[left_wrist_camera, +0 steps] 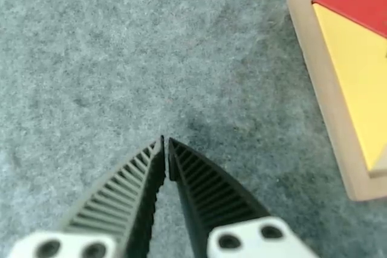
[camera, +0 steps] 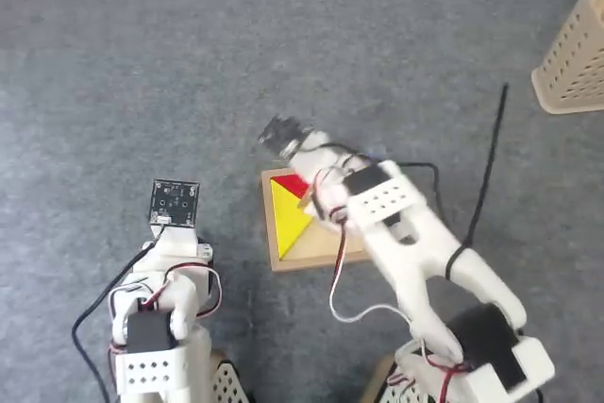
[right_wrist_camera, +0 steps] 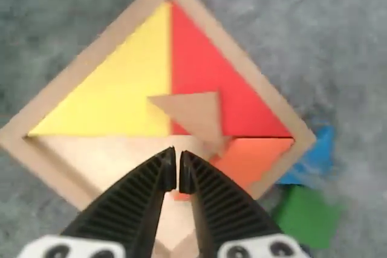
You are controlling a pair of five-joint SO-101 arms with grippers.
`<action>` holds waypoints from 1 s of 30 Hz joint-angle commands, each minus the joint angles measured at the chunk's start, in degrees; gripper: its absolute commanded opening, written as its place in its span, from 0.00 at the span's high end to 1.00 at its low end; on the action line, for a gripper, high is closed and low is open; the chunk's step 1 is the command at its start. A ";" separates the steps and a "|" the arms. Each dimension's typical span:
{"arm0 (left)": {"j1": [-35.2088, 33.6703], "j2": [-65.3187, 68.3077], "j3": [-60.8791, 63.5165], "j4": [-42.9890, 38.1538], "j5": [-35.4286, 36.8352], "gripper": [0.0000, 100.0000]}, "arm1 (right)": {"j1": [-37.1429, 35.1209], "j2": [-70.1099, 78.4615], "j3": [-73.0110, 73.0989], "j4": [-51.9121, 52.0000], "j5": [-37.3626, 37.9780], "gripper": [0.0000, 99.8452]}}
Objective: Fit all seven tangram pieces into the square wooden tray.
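Observation:
The square wooden tray [right_wrist_camera: 72, 74] holds a large yellow triangle [right_wrist_camera: 115, 95], a large red triangle [right_wrist_camera: 211, 77] and an orange piece [right_wrist_camera: 248, 155]. A small tan triangle [right_wrist_camera: 190, 113] lies across the seam between the red and yellow ones. My right gripper [right_wrist_camera: 177, 164] hangs shut above the tray's bare part, nothing between its fingers. A blue piece [right_wrist_camera: 314, 155] and a green piece [right_wrist_camera: 305, 216] lie on the carpet just outside the tray. My left gripper [left_wrist_camera: 164, 149] is shut over bare carpet, apart from the tray [left_wrist_camera: 320, 89]. From above, the right arm covers much of the tray [camera: 276, 252].
Grey carpet covers the table. A beige perforated basket [camera: 571, 54] stands at the far right corner. A black cable [camera: 489, 167] runs beside the right arm. The left arm's base [camera: 160, 346] sits at the near edge.

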 commanded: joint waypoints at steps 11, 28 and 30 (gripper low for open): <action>0.00 -1.05 -0.40 0.35 -0.26 0.99 | 4.79 10.07 -10.37 -2.24 1.41 0.99; 0.00 -1.05 -0.40 0.35 -0.26 0.99 | 3.65 1.01 -10.73 -1.63 -6.33 0.99; 0.00 -1.05 -0.40 0.35 -0.26 0.99 | 1.71 -2.24 -7.38 -4.88 -8.70 0.99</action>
